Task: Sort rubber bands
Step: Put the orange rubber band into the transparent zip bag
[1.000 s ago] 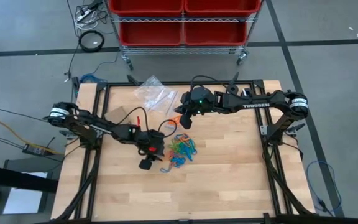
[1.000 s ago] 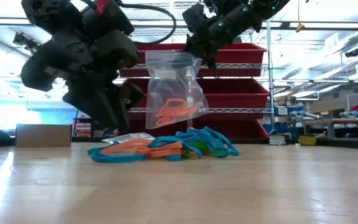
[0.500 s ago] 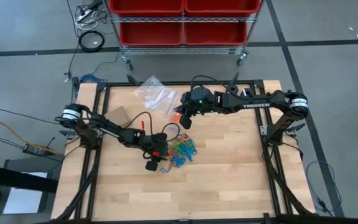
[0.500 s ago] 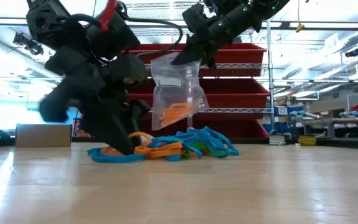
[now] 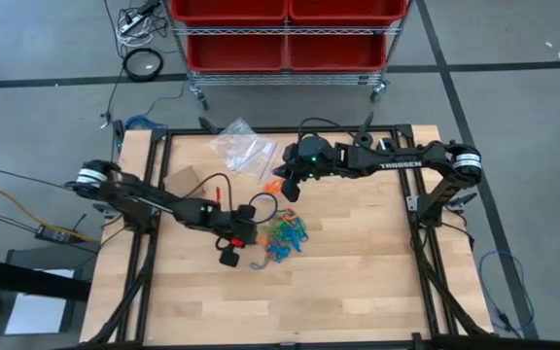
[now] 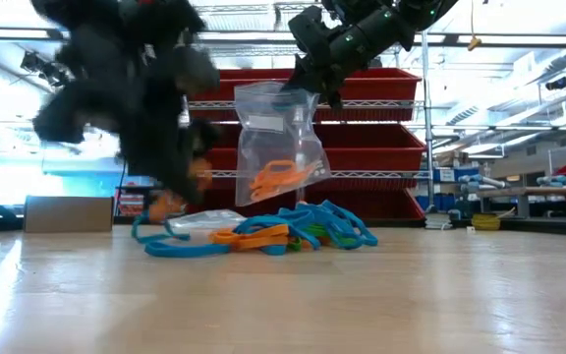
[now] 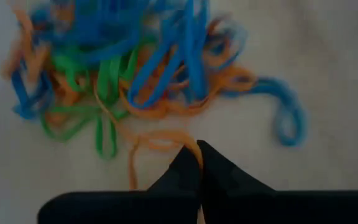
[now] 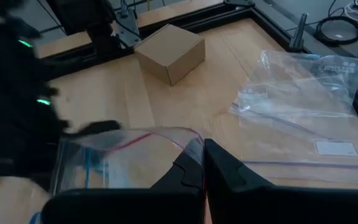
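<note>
The rubber bands point(image 5: 285, 233) lie in a tangled orange, blue and green pile on the wooden table, also seen in the low view point(image 6: 263, 231). My left gripper point(image 7: 199, 154) is at the pile's left end point(image 5: 253, 233), shut on one orange band point(image 7: 157, 140). It is blurred in the low view point(image 6: 175, 192). My right gripper point(image 5: 288, 187) hangs above the pile's far side, shut on a clear plastic bag point(image 6: 278, 147) with orange bands in its bottom point(image 6: 281, 179). My left gripper pinches the orange band at one end of its loop point(image 7: 188, 148) between its two fingertips, coming from above. The rest of the loop trails slack away from the fingers, beside the pile. My right gripper pinches the bag's top edge point(image 8: 191, 142) at its open mouth between both fingers. The bag hangs upright below the fingers point(image 6: 312, 84), clear of the table and pile.
Spare clear bags point(image 5: 244, 148) lie flat at the table's far side. A small cardboard box point(image 5: 181, 180) stands at the far left. A wire cart with red bins point(image 5: 285, 29) stands beyond the table's far edge. Bare wood point(image 5: 290, 301) shows along the near side.
My left gripper dipped down to the left end of the pile, then came back up and slightly toward the table's left, now with an orange band in its fingers. A blue band at the pile's left end has shifted. The bag sways slightly under my right gripper.
</note>
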